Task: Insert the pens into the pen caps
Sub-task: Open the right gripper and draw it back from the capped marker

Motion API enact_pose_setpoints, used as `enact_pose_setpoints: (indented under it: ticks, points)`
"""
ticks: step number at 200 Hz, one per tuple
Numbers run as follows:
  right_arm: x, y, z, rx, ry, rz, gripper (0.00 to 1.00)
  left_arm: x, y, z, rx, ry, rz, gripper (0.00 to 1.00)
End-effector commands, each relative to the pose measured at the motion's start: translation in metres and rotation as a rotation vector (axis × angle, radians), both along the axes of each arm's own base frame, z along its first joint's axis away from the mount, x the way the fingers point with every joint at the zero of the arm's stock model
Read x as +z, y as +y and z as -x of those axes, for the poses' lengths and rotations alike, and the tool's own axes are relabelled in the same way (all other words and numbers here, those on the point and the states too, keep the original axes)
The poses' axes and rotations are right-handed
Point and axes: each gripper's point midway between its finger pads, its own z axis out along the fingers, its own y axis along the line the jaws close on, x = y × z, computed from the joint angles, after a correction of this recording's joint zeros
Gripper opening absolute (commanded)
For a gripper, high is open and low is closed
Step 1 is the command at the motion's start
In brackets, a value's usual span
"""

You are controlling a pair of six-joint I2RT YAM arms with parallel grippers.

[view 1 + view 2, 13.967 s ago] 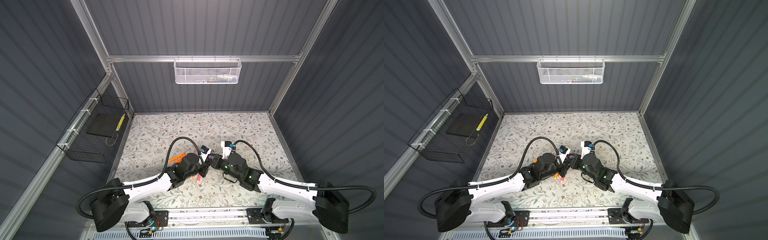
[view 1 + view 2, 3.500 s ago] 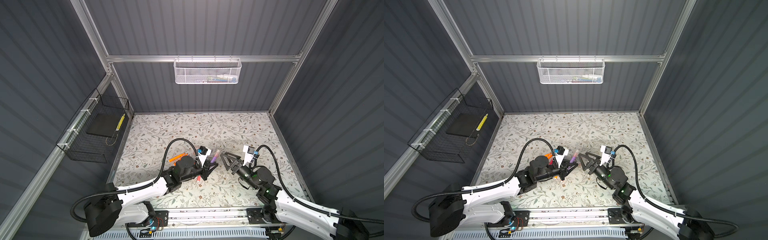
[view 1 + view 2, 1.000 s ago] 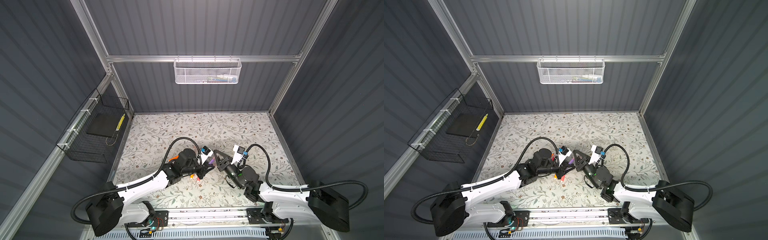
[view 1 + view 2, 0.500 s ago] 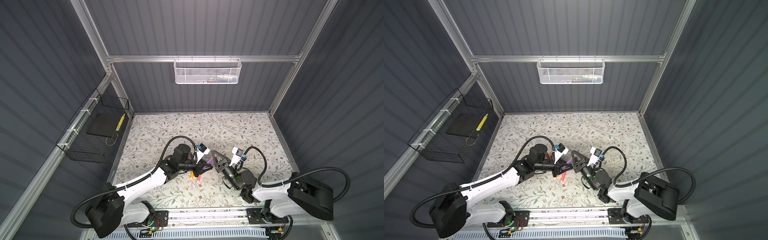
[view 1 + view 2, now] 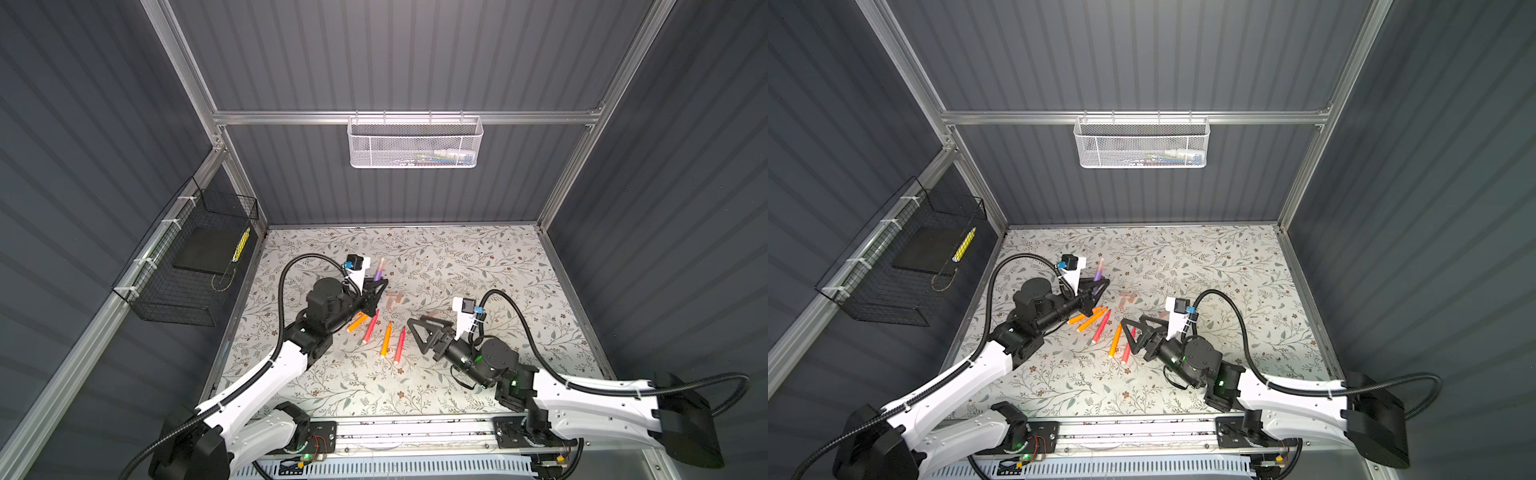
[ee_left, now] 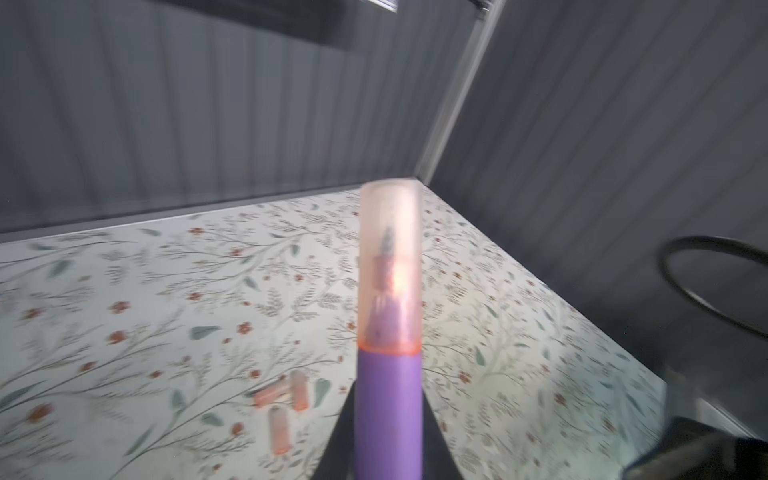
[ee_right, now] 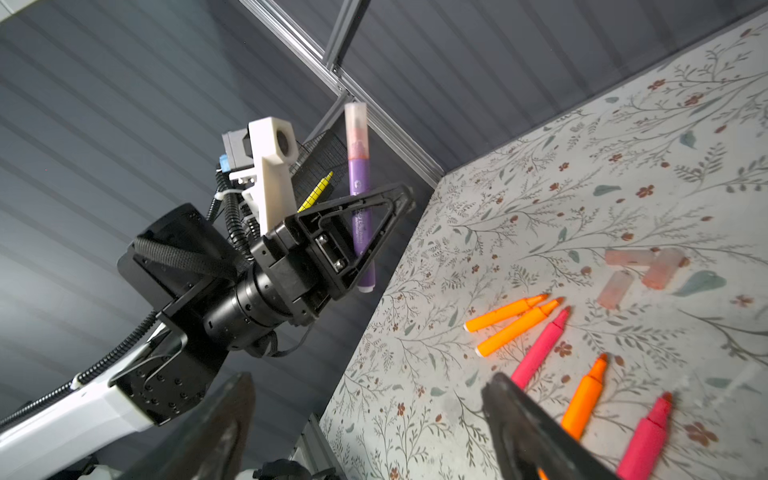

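My left gripper (image 5: 376, 286) is shut on the purple pen (image 5: 378, 275), held upright above the mat. A pale pink cap (image 6: 390, 266) sits over the pen's tip, which also shows in the right wrist view (image 7: 356, 129). My right gripper (image 5: 415, 336) hangs open and empty, apart from the pen on its left. Several uncapped orange and pink pens (image 5: 386, 340) lie side by side on the floral mat between the arms. Three loose pen caps (image 5: 392, 297) lie just behind them, close together (image 7: 640, 270).
A white mesh basket (image 5: 415, 143) hangs on the back wall. A black wire basket (image 5: 187, 266) on the left wall holds a dark slab and a yellow stick. The right arm's cable (image 5: 511, 307) loops over the mat.
The two grippers met at the pen half a second ago. Since then my right gripper has opened and risen a little. The left has swung the capped purple pen toward the back left.
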Motion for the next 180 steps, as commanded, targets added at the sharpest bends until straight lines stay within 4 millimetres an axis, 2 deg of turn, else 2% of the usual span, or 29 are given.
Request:
enact_pose_setpoints:
  ticks: [1, 37, 52, 71, 87, 102, 153, 180]
  points:
    - [-0.001, -0.006, 0.006, 0.023, 0.069, 0.101, 0.93, -0.045, 0.053, -0.013, 0.313, 0.087, -0.102, 0.0]
    - [0.041, -0.001, 0.019, 0.105, 0.032, 0.069, 0.92, -0.082, 0.094, -0.01, 0.511, 0.192, -0.215, 0.0]
    - [0.05, -0.003, 0.02, 0.108, 0.007, 0.059, 0.92, -0.092, 0.106, -0.011, 0.574, 0.218, -0.25, 0.0]
    - [0.045, -0.007, 0.016, 0.112, 0.011, -0.014, 0.95, -0.098, 0.118, -0.01, 0.636, 0.233, -0.263, 0.0]
    - [0.035, -0.003, 0.012, 0.158, 0.043, -0.054, 0.94, -0.101, 0.125, -0.011, 0.666, 0.237, -0.276, 0.0]
    - [0.029, 0.0, 0.007, 0.17, 0.086, -0.022, 0.91, -0.105, 0.127, -0.012, 0.674, 0.248, -0.281, 0.0]
    - [0.031, 0.01, 0.008, 0.204, 0.095, -0.011, 0.82, -0.118, 0.131, -0.017, 0.675, 0.283, -0.293, 0.0]
    - [0.021, 0.007, 0.003, 0.16, 0.142, 0.085, 0.8, -0.132, 0.138, -0.025, 0.679, 0.344, -0.274, 0.0]
